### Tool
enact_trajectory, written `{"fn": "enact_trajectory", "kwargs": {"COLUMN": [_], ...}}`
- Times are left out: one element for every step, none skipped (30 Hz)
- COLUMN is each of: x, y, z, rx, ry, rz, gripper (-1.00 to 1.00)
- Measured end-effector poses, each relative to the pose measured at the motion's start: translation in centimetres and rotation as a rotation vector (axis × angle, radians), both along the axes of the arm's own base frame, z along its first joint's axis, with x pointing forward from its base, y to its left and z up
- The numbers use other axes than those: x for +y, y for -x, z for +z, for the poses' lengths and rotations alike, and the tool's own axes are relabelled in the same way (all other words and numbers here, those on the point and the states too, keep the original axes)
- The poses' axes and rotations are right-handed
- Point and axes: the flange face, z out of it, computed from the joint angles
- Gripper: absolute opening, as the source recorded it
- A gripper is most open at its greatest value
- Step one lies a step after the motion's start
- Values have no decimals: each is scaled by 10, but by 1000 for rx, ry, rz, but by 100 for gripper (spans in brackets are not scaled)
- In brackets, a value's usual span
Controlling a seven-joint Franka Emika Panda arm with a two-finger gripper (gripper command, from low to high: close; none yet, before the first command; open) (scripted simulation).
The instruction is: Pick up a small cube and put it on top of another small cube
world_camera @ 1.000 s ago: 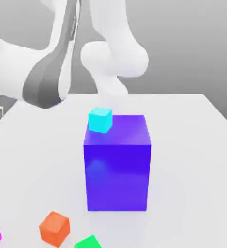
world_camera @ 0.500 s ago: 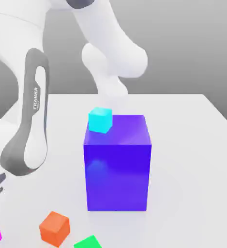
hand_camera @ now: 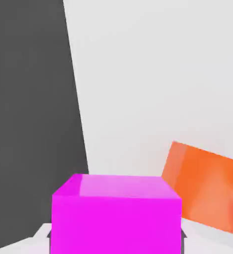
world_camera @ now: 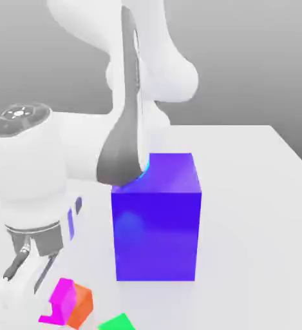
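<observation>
A white table (world_camera: 243, 193) carries a big blue block (world_camera: 156, 219), an orange cube (world_camera: 82, 306) and a green cube (world_camera: 118, 322).

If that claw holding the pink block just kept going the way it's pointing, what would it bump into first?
Probably the white table. The gripper points downward, gripping the pink cube, with the orange cube beside it; depth is unclear.

glossy blue block (world_camera: 156, 219), matt table (world_camera: 256, 213)

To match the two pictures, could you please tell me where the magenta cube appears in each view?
Exterior view: the magenta cube is low on the exterior view's left, at the gripper, overlapping the orange cube.
Hand view: it fills the foreground.
Shared landmark: the orange cube beside it.
</observation>
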Motion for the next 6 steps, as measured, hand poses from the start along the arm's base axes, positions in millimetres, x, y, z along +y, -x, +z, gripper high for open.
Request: {"fn": "enact_trajectory", "kwargs": {"x": [11, 17, 20, 20, 20, 20], "y": [-1, 0, 0, 0, 0, 0], "z": [-12, -26, -37, -37, -37, -37], "rx": [0, 2, 3, 3, 3, 3], "ry": [1, 2, 2, 2, 2, 2], "rz": [14, 21, 26, 26, 26, 26], "gripper": [-100, -100, 100, 100, 100, 100]}}
